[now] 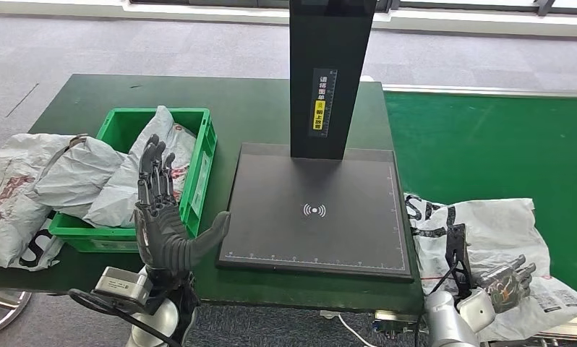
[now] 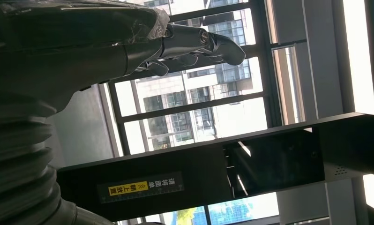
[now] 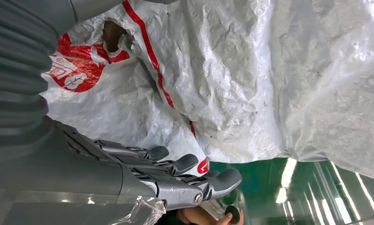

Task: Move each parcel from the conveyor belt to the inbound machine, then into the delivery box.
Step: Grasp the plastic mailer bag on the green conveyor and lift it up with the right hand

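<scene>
Head view, items listed from the near edge outward. Right hand (image 1: pixel 508 283): seen at the lower right, lying over a white parcel (image 1: pixel 488 238) on the green conveyor belt (image 1: pixel 488 144); its fingers are spread and nothing is grasped, and whether they touch the wrapping cannot be told. In the right wrist view the same hand (image 3: pixel 175 176) is shown with fingers extended just beside the crumpled white parcel (image 3: pixel 232 79), which bears red markings and a small tear. Left hand (image 1: pixel 163 217): raised upright at the lower left, palm open, fingers straight and apart, thumb stretched toward the inbound machine (image 1: pixel 314 210); nothing is held. Inbound machine: a black flat plate with a white wireless mark, set on the dark green table (image 1: pixel 90 101), its black post rising at the back with a yellow label (image 1: pixel 319 116). Delivery box (image 1: pixel 195 166): a green crate left of the plate, in which grey-white parcels (image 1: pixel 137 173) are piled. Further grey-white bags (image 1: pixel 18 188) are draped over its left rim onto the table.
</scene>
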